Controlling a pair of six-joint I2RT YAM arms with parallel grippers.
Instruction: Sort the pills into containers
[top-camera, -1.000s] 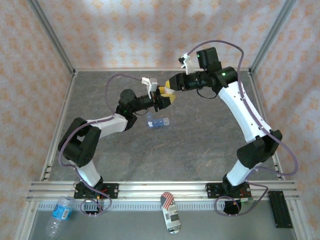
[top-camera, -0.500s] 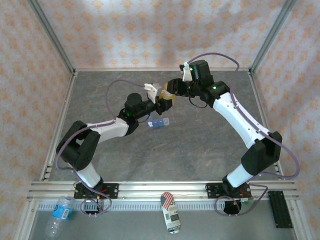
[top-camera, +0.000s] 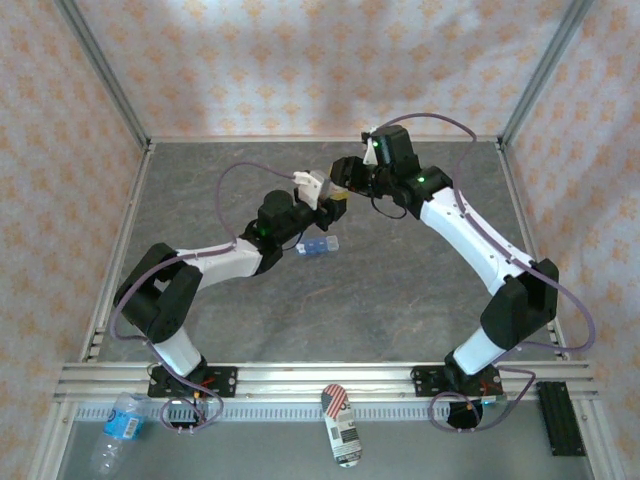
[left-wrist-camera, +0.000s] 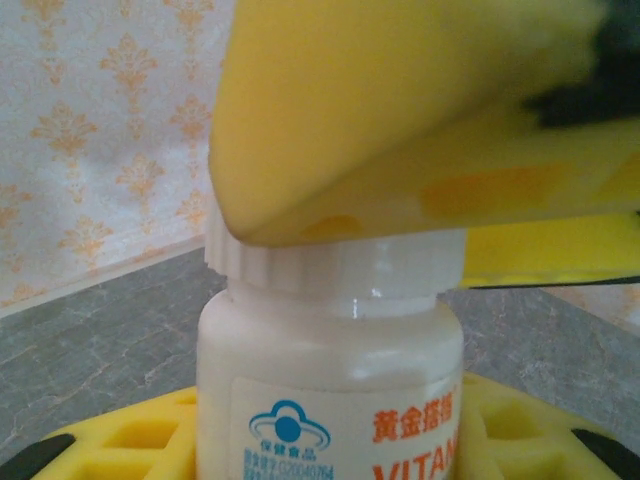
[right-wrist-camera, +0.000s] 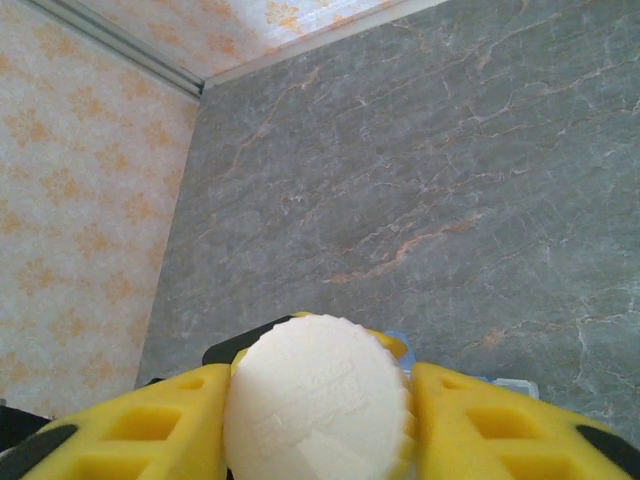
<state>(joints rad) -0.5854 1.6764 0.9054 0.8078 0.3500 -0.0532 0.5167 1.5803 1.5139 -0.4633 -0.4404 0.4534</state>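
Though left tool (top-camera: 325, 197) holds bottle (left-wrist-camera: 330, 340), label (left-wrist-camera: 340, 430) runs off frame.

Small translucent blue pill organiser (top-camera: 317, 246), flat on grey table (top-camera: 400, 290), mid-table.

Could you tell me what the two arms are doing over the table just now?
They are working on a pill bottle together, raised above the table. The left gripper holds the white bottle upright by its body, while the right gripper sits with a finger on either side of the ribbed white cap; whether it is squeezing the cap is unclear. The cap is on the bottle. The blue pill organiser lies on the table below them, untouched.
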